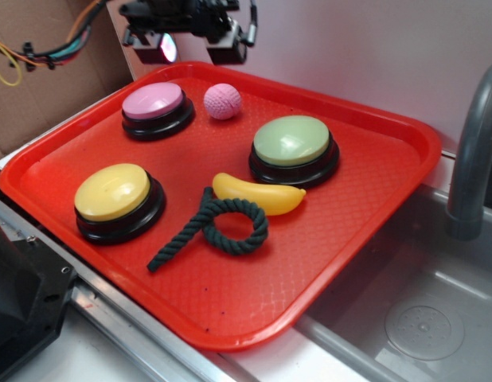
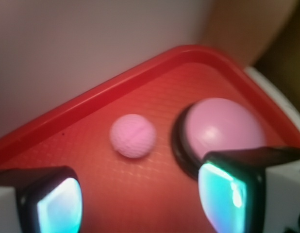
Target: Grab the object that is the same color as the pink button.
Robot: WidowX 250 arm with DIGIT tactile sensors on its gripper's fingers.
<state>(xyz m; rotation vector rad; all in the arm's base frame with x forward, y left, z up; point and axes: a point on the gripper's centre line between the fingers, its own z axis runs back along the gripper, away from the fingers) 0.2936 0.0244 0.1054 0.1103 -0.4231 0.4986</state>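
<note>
A red tray [image 1: 333,270] with a textured floor and a raised rim fills most of the exterior view, lying beside a steel sink [image 1: 421,318] with a grey faucet [image 1: 473,151] at the right. Three large round push buttons on black bases sit on the tray: the green button [image 1: 294,143] toward the right, the yellow button [image 1: 115,193] at the near left, and the pink button [image 1: 154,103] at the far left. A dark green rope [image 1: 218,227] lies looped near the middle, touching a yellow toy banana [image 1: 258,195] that rests just in front of the green button. The small pink ball [image 1: 222,101], its surface dimpled, sits just beside the pink button, to its right in the exterior view, near the tray's far rim and apart from the button's base. The gripper [image 1: 194,49] hangs above the far edge of the tray, over the gap between button and ball. In the wrist view the fingers [image 2: 58,204] are spread wide and hold nothing, with the ball lying on the tray floor ahead of them, nearer the left one.
</note>
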